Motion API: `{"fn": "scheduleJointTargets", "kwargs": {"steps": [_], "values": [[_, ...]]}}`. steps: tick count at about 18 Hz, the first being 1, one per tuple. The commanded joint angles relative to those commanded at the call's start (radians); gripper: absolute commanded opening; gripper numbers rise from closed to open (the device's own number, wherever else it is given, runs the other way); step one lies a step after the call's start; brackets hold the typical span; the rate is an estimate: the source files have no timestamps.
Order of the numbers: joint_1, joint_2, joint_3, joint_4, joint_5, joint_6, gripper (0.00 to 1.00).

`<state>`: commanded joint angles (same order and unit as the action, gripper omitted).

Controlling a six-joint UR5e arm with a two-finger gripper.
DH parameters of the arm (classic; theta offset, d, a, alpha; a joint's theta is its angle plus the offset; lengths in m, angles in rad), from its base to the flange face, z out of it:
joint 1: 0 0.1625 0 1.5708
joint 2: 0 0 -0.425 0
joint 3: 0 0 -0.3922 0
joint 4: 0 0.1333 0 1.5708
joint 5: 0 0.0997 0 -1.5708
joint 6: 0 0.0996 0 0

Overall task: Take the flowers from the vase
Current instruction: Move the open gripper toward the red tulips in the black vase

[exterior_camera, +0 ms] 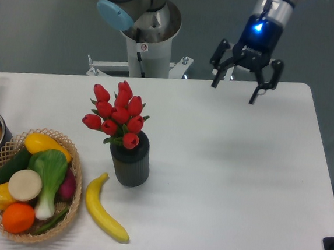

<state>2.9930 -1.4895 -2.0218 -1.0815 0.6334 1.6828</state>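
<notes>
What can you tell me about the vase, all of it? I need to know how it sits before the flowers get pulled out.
The vase is a short, dark grey cylinder with vertical ribs down its sides and a round mouth; the finish looks matte. It stands upright on the white table, left of centre. The flowers, red tulip buds with small green leaves, fill its mouth and lean slightly left. A banana lies just in front, close to its base; whether they touch is unclear. The woven basket sits apart to its left. The hand is far off.
</notes>
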Motion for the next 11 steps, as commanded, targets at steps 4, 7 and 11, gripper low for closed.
{"fn": "scheduleJointTargets", "kwargs": {"steps": [4,7,11], "values": [[-0.08,0.005,-0.037,0.0,0.051,-0.002,1.0],[-0.12,0.002,-0.055,0.0,0.043,-0.009,1.0],[-0.177,-0.043,-0.058,0.003,0.032,-0.003,1.0]]}}
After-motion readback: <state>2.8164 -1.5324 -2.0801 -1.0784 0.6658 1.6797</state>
